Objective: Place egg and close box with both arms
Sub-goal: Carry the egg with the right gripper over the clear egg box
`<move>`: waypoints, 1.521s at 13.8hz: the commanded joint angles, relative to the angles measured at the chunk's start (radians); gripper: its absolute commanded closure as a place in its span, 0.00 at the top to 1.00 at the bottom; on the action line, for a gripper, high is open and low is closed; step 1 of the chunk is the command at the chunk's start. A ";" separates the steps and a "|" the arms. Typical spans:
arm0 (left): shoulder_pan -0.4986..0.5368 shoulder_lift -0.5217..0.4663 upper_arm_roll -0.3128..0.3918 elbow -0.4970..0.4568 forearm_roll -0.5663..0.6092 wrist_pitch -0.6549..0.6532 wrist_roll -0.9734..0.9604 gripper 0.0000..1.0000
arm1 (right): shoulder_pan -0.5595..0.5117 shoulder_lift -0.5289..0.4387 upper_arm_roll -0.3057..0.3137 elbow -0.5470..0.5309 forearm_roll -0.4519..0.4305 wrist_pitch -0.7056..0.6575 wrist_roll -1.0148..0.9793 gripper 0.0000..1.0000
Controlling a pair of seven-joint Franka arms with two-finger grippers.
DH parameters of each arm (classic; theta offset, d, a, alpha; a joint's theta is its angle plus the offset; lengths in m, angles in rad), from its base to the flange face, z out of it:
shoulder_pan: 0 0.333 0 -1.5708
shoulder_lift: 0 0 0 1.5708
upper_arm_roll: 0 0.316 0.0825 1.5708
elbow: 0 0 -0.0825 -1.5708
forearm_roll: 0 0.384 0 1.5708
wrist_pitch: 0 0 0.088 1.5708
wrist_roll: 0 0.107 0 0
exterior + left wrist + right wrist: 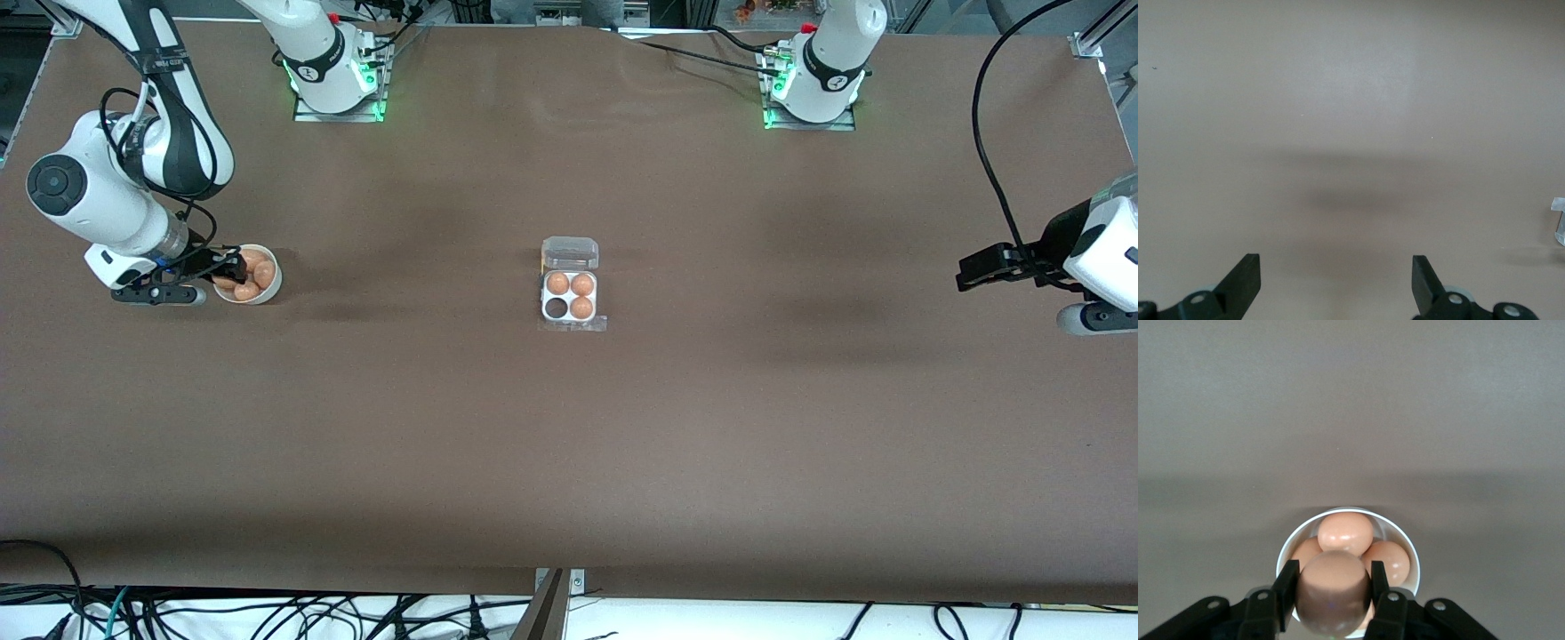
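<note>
My right gripper (233, 267) is over the round white bowl (267, 289) near the right arm's end of the table, shut on an orange-brown egg (1333, 592). The egg sits between the two black fingers (1286, 585), just above the other eggs (1346, 532) in the bowl (1405, 540). The box (569, 296) sits mid-table, its clear lid (570, 253) open and folded back toward the robots. Its white tray holds three eggs (581, 308); the cell nearest the front camera on the right arm's side is empty. My left gripper (969, 271) waits open and empty over bare table (1336, 277) at the left arm's end.
The brown table (569, 444) spreads wide around the box. A corner of the box's clear front flap shows in the left wrist view (1558, 220). Cables hang along the table's front edge (267, 613).
</note>
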 commanded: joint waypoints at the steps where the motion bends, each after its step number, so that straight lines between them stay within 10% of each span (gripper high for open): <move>1: 0.002 0.001 0.002 0.020 -0.015 -0.013 0.004 1.00 | 0.043 -0.004 0.002 0.025 0.007 -0.017 0.008 0.13; 9: -0.006 0.002 0.002 0.020 -0.015 -0.013 0.002 1.00 | 0.334 0.013 0.002 0.092 0.009 -0.029 0.356 0.13; 21: -0.006 0.002 0.002 0.018 -0.018 -0.013 0.004 1.00 | 0.782 0.317 0.002 0.557 0.153 -0.167 0.936 0.13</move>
